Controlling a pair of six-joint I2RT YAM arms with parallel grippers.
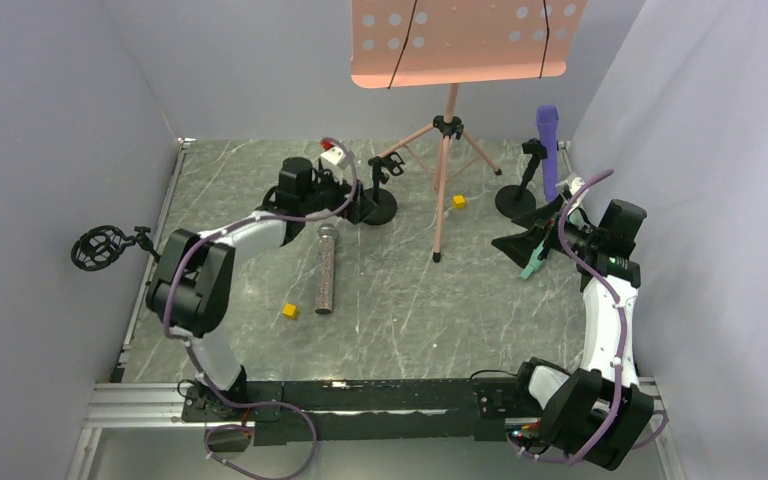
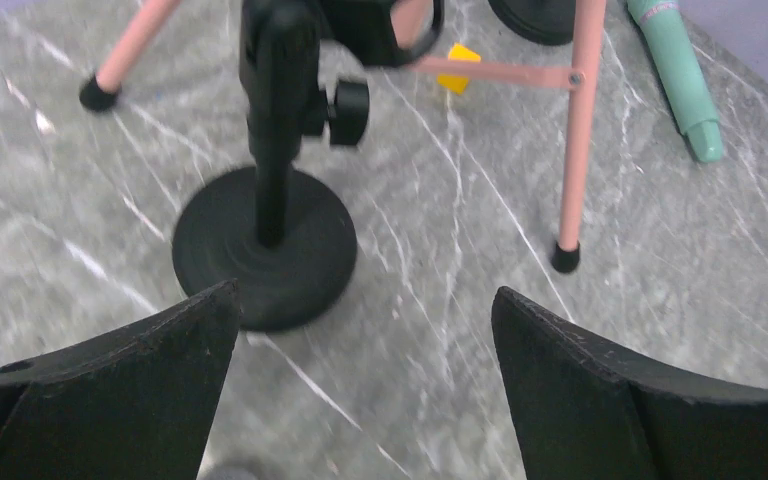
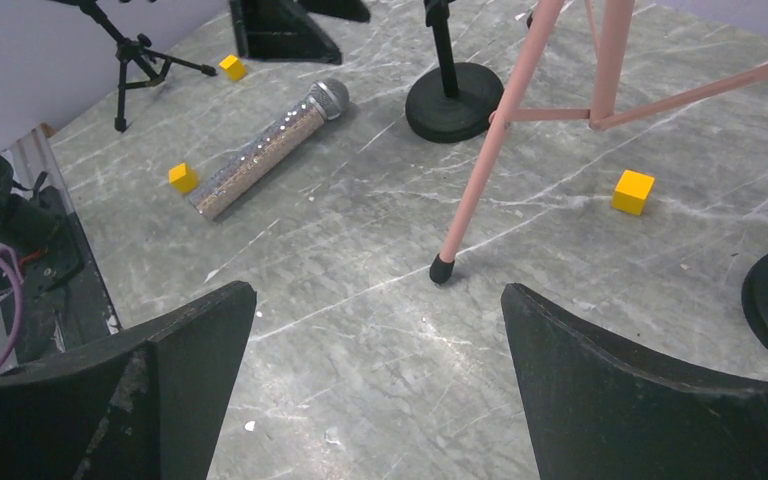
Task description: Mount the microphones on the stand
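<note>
The grey marbled table (image 1: 400, 300) spreads out in front of me, with the pink music stand (image 1: 444, 170) on its three legs at the far middle. Left of it is a black microphone stand (image 2: 260, 250) on a round base, and its holder is empty. My left gripper (image 2: 365, 300) hangs over the table just short of that base with its jaws wide apart and only bare table between them. A second black stand (image 1: 515, 200) at the far right holds the purple microphone (image 1: 547, 140) upright, just beyond my right gripper (image 3: 378, 295). That gripper's jaws are also spread wide over bare table and hold nothing. The glittery microphone (image 1: 326, 268) lies flat beside my left forearm, nearer my base than the left jaws, with its silver head pointing at the empty stand. It is well apart from my right jaws. From above, the mint-green microphone (image 1: 534, 262) lies on the table just beside my right gripper and outside its jaws. Small yellow cubes (image 3: 633, 191) are scattered on the table, one of them near the glittery microphone.
</note>
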